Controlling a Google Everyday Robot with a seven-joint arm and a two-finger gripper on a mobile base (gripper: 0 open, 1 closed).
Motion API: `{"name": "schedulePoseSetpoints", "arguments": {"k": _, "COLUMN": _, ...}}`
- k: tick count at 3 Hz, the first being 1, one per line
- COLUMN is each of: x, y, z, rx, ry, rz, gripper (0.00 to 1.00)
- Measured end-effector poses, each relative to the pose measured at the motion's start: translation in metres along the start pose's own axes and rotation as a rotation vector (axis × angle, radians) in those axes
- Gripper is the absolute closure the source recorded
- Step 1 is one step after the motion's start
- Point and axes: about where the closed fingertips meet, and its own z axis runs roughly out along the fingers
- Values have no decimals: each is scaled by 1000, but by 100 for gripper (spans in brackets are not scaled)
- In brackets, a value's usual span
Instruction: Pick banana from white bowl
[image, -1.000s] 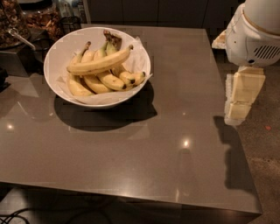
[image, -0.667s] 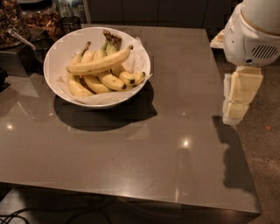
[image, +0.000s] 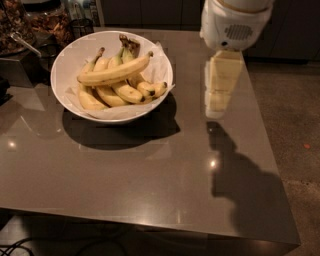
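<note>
Yellow banana (image: 114, 72) tops the white bowl (image: 64, 62) upper left, lengthwise left-right, stem seemingly upper-right. Gripper (image: 217, 111) hangs right-centre; I cannot tell its jaws.

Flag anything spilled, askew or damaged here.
Nothing stands out. The bowl sits upright on the table, the banana lies across the other bananas inside, and the pincer hangs beside the bowl, apart from it.
</note>
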Motion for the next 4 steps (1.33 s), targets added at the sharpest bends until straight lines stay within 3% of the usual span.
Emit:
{"name": "schedulePoseSetpoints", "arguments": {"k": 1, "x": -41, "y": -14, "z": 10, "rx": -3, "ry": 36, "rz": -79, "gripper": 0}}
{"name": "schedulePoseSetpoints", "arguments": {"k": 2, "x": -50, "y": -20, "z": 8, "rx": 25, "ry": 19, "rz": -91, "gripper": 0}}
{"name": "schedulePoseSetpoints", "arguments": {"k": 3, "x": -75, "y": -32, "z": 7, "rx": 32, "ry": -8, "rz": -129, "gripper": 0}}
{"name": "schedulePoseSetpoints", "arguments": {"k": 4, "x": -117, "y": -51, "z": 10, "rx": 33, "ry": -19, "rz": -199, "gripper": 0}}
